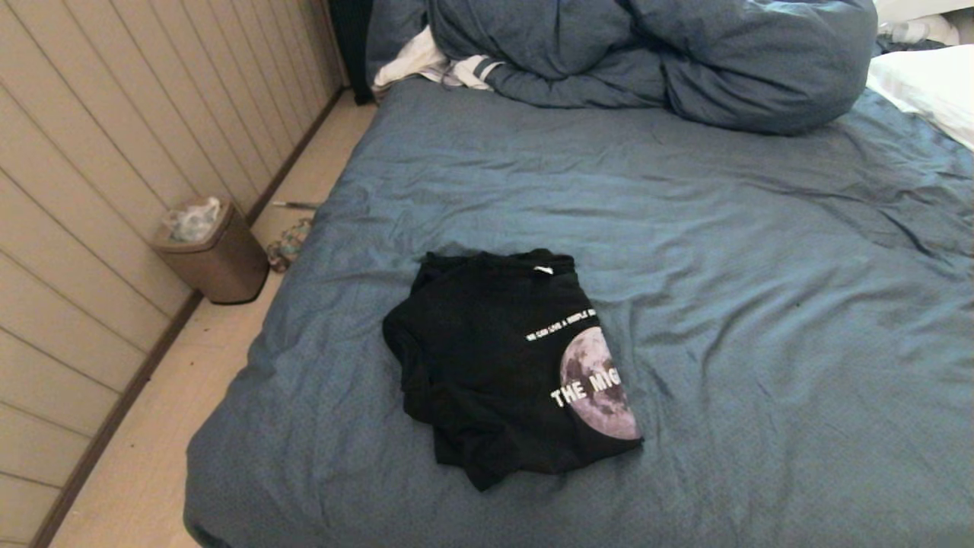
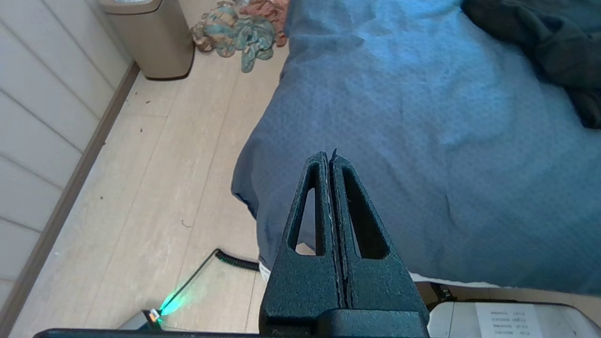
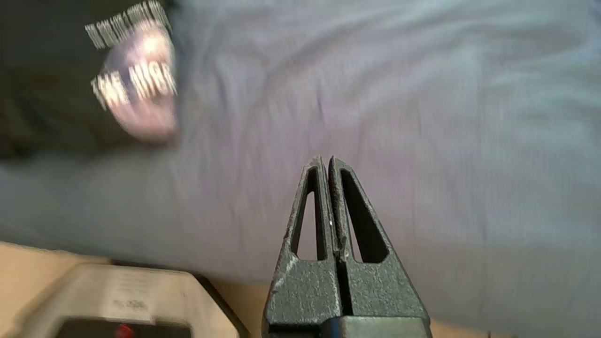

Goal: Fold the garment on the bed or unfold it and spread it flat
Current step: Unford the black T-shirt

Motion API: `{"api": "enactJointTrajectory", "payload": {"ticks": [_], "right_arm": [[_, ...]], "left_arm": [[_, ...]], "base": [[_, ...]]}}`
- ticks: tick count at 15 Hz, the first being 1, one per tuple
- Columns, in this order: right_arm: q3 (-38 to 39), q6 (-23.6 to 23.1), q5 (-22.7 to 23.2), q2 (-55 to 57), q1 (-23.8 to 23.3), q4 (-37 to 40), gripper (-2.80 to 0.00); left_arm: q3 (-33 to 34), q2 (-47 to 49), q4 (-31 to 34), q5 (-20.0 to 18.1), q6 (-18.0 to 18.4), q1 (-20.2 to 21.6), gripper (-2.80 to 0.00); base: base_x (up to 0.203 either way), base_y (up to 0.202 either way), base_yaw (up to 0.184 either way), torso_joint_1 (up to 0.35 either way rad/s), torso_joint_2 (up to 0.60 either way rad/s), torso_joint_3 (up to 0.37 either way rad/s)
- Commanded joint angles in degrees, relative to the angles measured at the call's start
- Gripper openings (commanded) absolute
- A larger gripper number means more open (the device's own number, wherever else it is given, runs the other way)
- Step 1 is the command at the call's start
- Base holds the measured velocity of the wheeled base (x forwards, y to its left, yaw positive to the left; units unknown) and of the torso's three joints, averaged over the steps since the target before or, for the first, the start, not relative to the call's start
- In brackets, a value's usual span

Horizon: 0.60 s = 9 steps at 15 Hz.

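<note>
Although neither arm shows in the head view, the large bed with its wrinkled slate-blue sheet [image 1: 685, 251] fills most of it, with a bulky blue duvet [image 1: 670, 53] heaped at the far end and a tan waste bin [image 1: 213, 255] on the floor by the panelled wall. The black short-sleeved T-shirt with a pale moon print and white lettering [image 1: 494, 365] lies folded into a rough square on the near part of the bed, towards its left edge, print side up. As it is folded, the step in hand looks like unfolding and spreading it, not yet begun. The next move calls for a claw to open and pinch a free edge. Open sheet lies beyond and to the right; the left bed edge is near. The left claw [image 2: 330, 157] and the right claw [image 3: 325, 162] are both closed and empty, each hanging near the bed's near edge.
</note>
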Motion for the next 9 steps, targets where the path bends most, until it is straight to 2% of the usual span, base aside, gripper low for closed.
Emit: {"api": "enactJointTrajectory", "payload": {"ticks": [1,5,9], "right_arm": [[-9.52,0.77,0.13,17.58,1.92,-0.17,-2.8],[-30.18,3.27,0.16,46.08,8.06,-1.3,-2.8],[-45.55,6.18,0.02,65.61,19.35,-1.68,-2.8]], "left_arm": [[0.0,-0.01,-0.04,0.01,0.0,0.02,-2.8],[0.0,-0.01,-0.05,0.01,0.0,-0.06,-2.8],[0.0,-0.01,0.04,0.01,0.0,0.02,-2.8]], "base": [[0.0,0.0,0.0,0.0,0.0,0.0],[0.0,0.0,0.0,0.0,0.0,0.0],[0.0,0.0,0.0,0.0,0.0,0.0]]}}
